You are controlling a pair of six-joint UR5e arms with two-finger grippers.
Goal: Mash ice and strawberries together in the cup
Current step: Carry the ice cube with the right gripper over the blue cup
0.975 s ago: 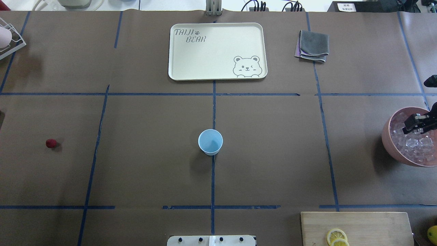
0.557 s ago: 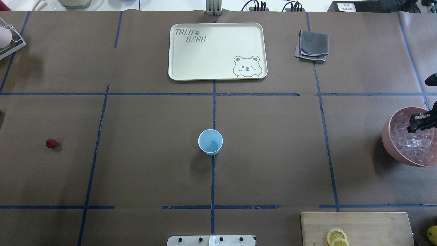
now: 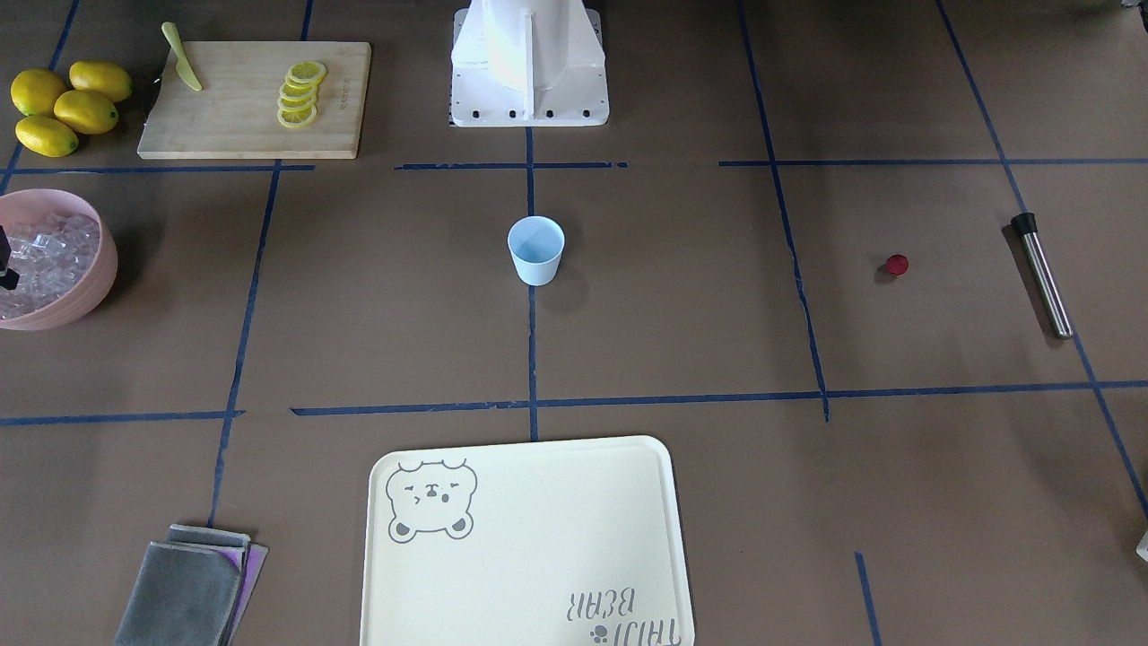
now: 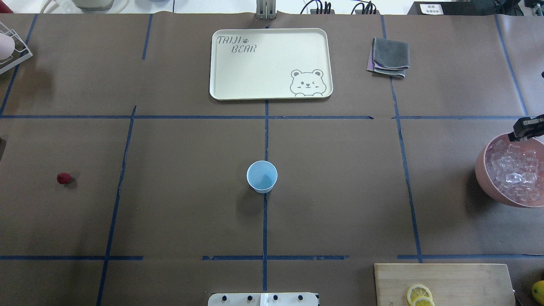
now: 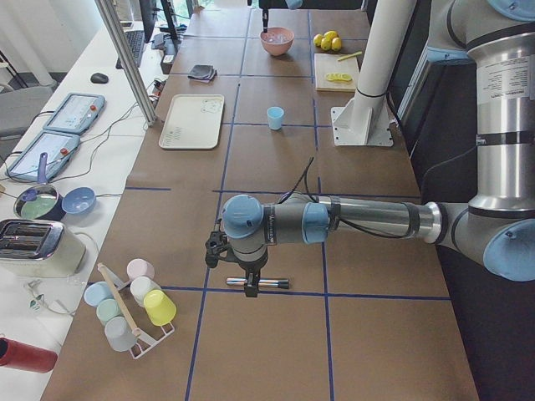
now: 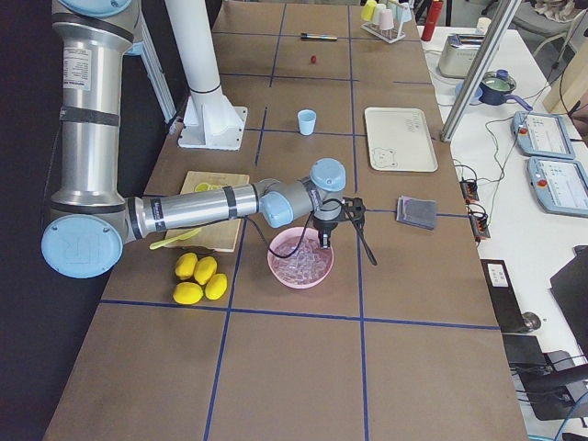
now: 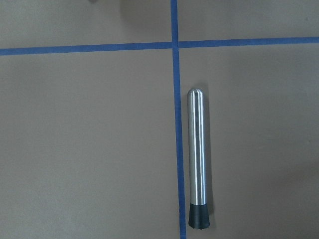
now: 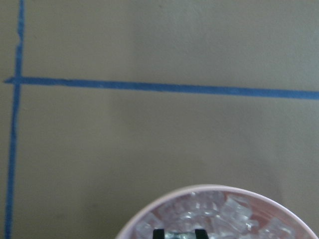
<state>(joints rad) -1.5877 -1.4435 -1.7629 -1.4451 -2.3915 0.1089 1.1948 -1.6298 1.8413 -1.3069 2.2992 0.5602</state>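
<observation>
The pale-blue cup (image 4: 262,176) stands upright and empty at the table's middle. The strawberry (image 4: 63,178), a small dark-red ball, lies alone far to its left. Ice (image 4: 514,170) fills the pink bowl (image 4: 482,170) at the right edge. My right gripper (image 4: 523,131) hangs over the bowl's far rim; in the right wrist view the right gripper (image 8: 179,233) has its fingers close together on a clear piece of ice. My left gripper (image 5: 251,280) hangs over a steel muddler (image 7: 197,164). It holds nothing, but it shows only in the exterior left view, so I cannot tell how far open it is.
A cream bear tray (image 4: 221,91) lies beyond the cup, and a folded grey cloth (image 4: 389,57) is to its right. A cutting board (image 4: 467,276) with lemon slices (image 4: 419,294) sits near right. Whole lemons (image 3: 63,108) lie beside it. A rack of cups (image 5: 134,305) stands at the far left end.
My right gripper has lifted out of the ice and drawn back over the bowl's far rim. The cup and the strawberry have not moved.
</observation>
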